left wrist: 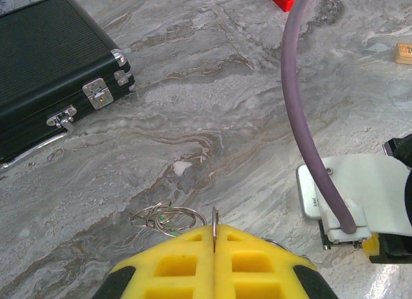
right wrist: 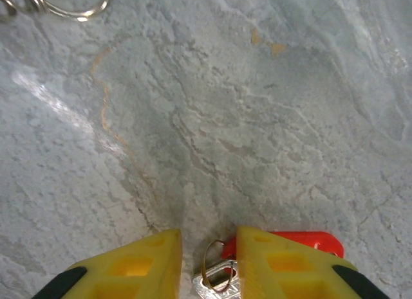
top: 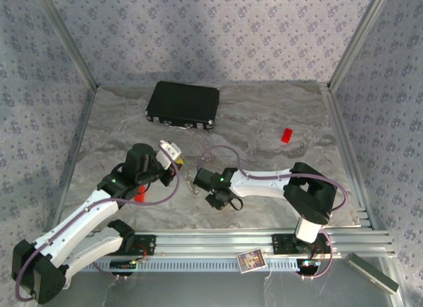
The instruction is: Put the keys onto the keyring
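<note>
My left gripper (left wrist: 214, 233) is shut on the keyring (left wrist: 214, 217), a thin silver loop standing edge-on between the yellow fingers. Just left of the tips, a cluster of small silver rings with a green tag (left wrist: 166, 218) hangs from the keyring. My right gripper (right wrist: 207, 238) is open and low over the table. A silver key (right wrist: 219, 286) with a small wire loop lies between its fingers, and its red tag (right wrist: 302, 240) pokes out beside the right finger. In the top view the left gripper (top: 181, 164) and the right gripper (top: 196, 183) meet near the table's middle.
A black case (top: 183, 104) with metal latches lies at the back. One red block (top: 286, 135) sits at the right and another (top: 140, 196) is under the left arm. A small picture card (top: 251, 260) rests on the front rail.
</note>
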{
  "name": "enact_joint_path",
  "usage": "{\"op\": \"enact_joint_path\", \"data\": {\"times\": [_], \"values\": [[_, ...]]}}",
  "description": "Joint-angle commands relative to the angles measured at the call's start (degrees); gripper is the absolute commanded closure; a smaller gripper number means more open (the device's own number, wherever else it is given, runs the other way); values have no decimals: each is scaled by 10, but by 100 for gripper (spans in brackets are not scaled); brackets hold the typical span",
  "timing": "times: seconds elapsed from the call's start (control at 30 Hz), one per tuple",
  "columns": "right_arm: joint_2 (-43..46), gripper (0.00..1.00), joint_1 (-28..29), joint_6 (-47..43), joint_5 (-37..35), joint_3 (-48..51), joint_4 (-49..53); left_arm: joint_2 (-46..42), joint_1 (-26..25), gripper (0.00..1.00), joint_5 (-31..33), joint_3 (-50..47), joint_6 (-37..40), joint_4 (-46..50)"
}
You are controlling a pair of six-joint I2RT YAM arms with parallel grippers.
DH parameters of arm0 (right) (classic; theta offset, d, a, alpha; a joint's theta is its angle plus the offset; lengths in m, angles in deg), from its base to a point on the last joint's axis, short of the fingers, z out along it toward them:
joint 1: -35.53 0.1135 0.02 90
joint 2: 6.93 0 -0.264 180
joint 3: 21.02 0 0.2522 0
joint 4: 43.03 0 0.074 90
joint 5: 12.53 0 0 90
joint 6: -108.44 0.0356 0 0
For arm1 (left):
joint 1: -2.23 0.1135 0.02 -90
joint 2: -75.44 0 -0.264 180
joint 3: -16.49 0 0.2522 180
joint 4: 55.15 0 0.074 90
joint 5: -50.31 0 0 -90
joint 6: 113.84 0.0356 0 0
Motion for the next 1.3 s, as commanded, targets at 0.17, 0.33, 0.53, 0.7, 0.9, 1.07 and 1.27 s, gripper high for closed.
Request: {"op": "enact_joint_path", "data": {"times": [0.17,0.33,0.53,0.7,0.9,1.07,1.27], "values": [[-9,80,6,-9,-33,-21,43,-1,3,100,-7,1,1,-16],[-6,80,6,-8,-36,-23,49,-1,3,100,-8,1,1,-17],[-3,82,6,-9,-35,-25,51,-2,3,100,-8,1,0,-16],[-3,88,6,-11,-30,-26,51,-4,3,100,-7,0,-1,-14],[5,96,5,-10,-29,-25,53,-5,3,100,-8,1,0,-14],[50,100,-5,-14,-9,-3,24,-4,3,100,-12,1,2,-14],[159,100,-14,-71,-8,53,-73,-3,3,100,-45,3,9,-24]]}}
